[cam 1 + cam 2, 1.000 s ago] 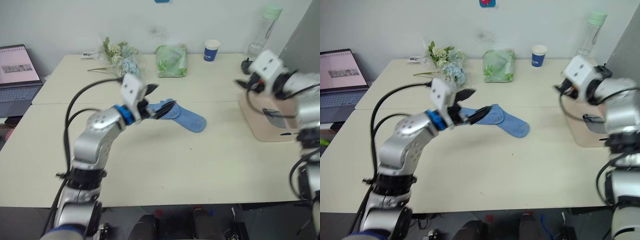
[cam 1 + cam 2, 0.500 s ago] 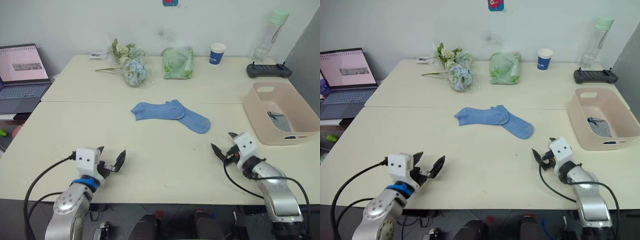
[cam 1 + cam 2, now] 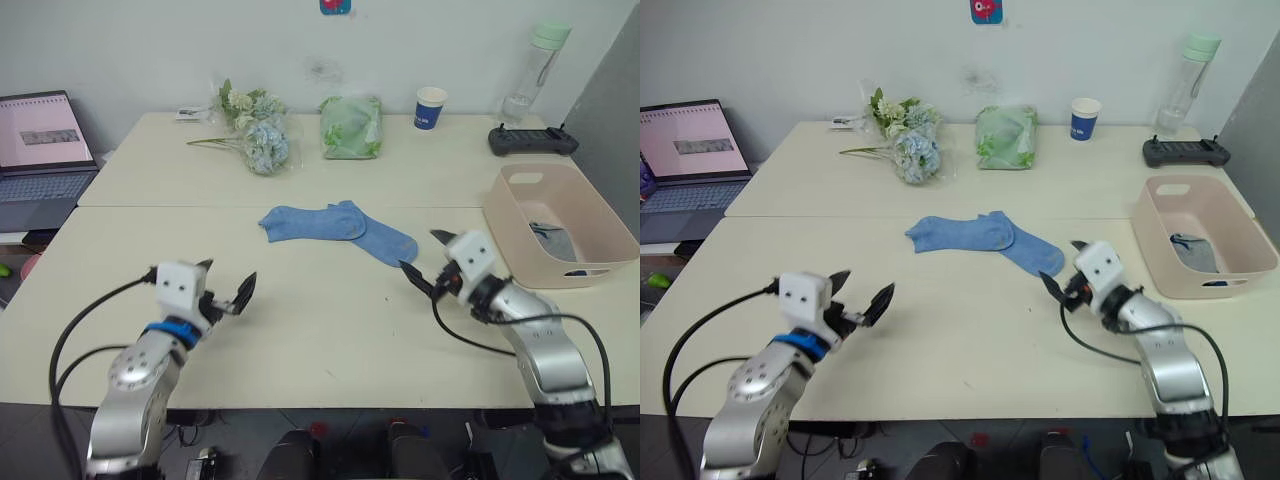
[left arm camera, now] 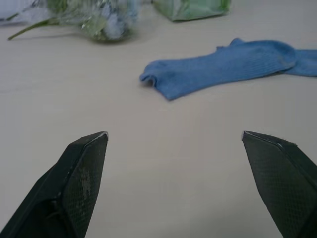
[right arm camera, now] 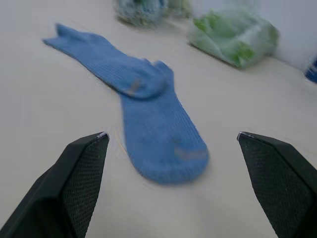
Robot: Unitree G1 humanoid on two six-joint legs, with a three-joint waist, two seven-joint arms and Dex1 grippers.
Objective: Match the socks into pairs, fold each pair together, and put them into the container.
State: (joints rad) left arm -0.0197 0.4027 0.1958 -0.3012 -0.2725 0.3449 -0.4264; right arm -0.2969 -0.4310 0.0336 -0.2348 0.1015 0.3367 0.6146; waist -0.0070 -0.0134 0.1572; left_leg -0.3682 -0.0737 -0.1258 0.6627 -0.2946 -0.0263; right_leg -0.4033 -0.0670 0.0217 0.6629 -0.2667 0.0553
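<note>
two light blue socks [image 3: 337,226] lie in the middle of the table [image 3: 300,330]. one sock lies flat, pointing to my left. the other sock slants toward my right side, and the two overlap where they meet. nothing is holding them.

the pink container [image 3: 556,225] sits on the table at my right, well apart from the blue socks. there is something grey [image 3: 553,240] in it, down at the bottom, with a bit of dark stuff by it. i cannot tell just what it is.

my right gripper [image 3: 425,258] is low over the table, just beside the toe end of the slanted sock. its two black fingers are spread wide apart and hold nothing. in my right wrist view the sock lies between the two fingers [image 5: 74,183], a bit ahead of them, not touching.

my left gripper [image 3: 228,285] is near the front of the table on my left side, well apart from the socks. its fingers are spread wide too, and they are empty.

at the back of the table are a bunch of flowers [image 3: 250,125], a green bag [image 3: 349,126], a blue paper cup [image 3: 430,107], a clear bottle [image 3: 528,65] and a black controller [image 3: 532,141]. a laptop [image 3: 40,150] is open far to my left.
</note>
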